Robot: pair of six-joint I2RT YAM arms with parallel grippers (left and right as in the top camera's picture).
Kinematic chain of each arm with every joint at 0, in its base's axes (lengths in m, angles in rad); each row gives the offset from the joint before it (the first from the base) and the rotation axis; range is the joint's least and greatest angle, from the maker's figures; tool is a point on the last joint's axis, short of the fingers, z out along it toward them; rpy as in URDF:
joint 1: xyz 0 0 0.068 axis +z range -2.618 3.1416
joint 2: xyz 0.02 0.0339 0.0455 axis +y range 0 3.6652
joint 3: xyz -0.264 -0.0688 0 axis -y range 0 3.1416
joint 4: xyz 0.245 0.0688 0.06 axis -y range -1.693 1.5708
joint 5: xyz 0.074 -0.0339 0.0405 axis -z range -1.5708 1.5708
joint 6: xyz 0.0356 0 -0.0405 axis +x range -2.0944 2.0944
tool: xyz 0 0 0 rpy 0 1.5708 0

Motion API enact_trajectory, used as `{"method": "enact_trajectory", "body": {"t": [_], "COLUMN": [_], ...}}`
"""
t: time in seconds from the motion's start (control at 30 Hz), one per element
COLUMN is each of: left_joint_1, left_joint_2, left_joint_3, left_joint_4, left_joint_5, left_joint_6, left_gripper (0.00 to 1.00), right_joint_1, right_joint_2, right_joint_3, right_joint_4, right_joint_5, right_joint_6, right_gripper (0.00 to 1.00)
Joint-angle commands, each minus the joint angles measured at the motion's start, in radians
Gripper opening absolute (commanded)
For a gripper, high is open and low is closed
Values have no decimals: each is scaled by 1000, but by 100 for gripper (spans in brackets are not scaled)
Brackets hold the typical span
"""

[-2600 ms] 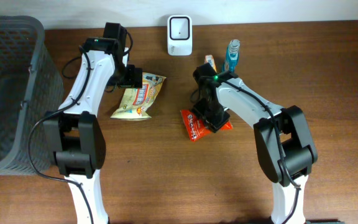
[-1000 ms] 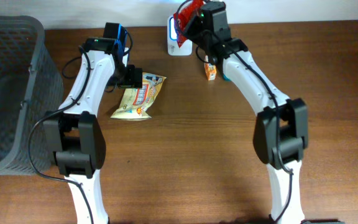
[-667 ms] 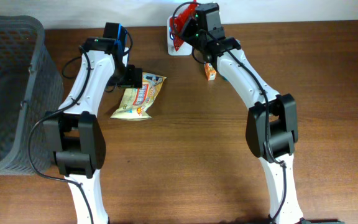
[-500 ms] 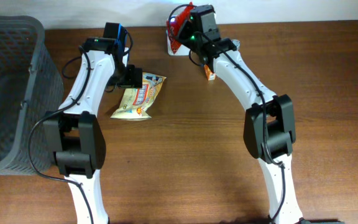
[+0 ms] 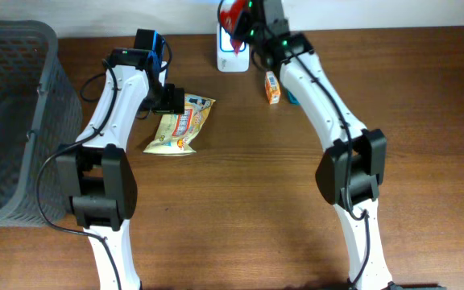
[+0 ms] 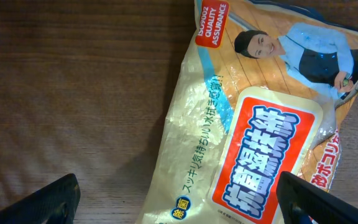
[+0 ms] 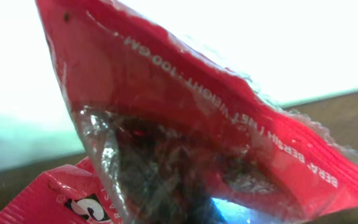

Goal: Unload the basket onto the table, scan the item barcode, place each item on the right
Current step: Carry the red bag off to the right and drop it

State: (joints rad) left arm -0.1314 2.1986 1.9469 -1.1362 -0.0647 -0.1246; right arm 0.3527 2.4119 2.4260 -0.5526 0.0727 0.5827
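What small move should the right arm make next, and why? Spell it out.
Probably carry the packet away to the right and let it go. It is held up close over the scanner, and the scanner has lit up blue.

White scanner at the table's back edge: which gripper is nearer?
Right. The right gripper holds a red packet right at the scanner; the left gripper hangs open over the yellow snack bag, farther away.

overhead looks down on the table (image 5: 240, 209); wrist views sit close
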Motion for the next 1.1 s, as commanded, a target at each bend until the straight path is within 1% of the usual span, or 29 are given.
{"method": "enact_trajectory", "body": {"t": [0.0, 0.03, 0.13, 0.27, 0.47, 0.67, 0.77, 0.87, 0.93, 1.07], "left_joint_1": [3, 3, 3, 3, 3, 3, 3, 3, 3, 3], "left_joint_2": [4, 4, 4, 4, 4, 4, 4, 4, 4, 4], "left_joint_3": [15, 15, 15, 15, 15, 15, 15, 15, 15, 15], "left_joint_4": [-1, -1, -1, -1, -1, -1, -1, -1, -1, -1], "left_joint_5": [-8, -8, -8, -8, -8, -8, -8, -8, -8, -8], "left_joint_6": [5, 5, 5, 5, 5, 5, 5, 5, 5, 5], "left_gripper": [99, 99, 99, 99, 99, 99, 99, 99, 99, 99], "right_joint_1": [-41, -67, -148, -293, -572, -811, -906, -990, -1027, -1072], "right_joint_2": [-16, -16, -16, -16, -19, -14, -13, -11, -11, -11], "right_joint_3": [195, 269, 394, 491, 509, 496, 445, 335, 256, 89], "right_joint_4": [-92, -157, -310, -499, -745, -911, -940, -930, -904, -810], "right_joint_5": [84, 84, 86, 86, 86, 111, 123, 123, 123, 123], "right_joint_6": [-63, -50, 13, 28, 28, 23, -8, -29, -30, -110], "right_gripper": [4, 4, 4, 4, 4, 4, 4, 4, 4, 4]}}
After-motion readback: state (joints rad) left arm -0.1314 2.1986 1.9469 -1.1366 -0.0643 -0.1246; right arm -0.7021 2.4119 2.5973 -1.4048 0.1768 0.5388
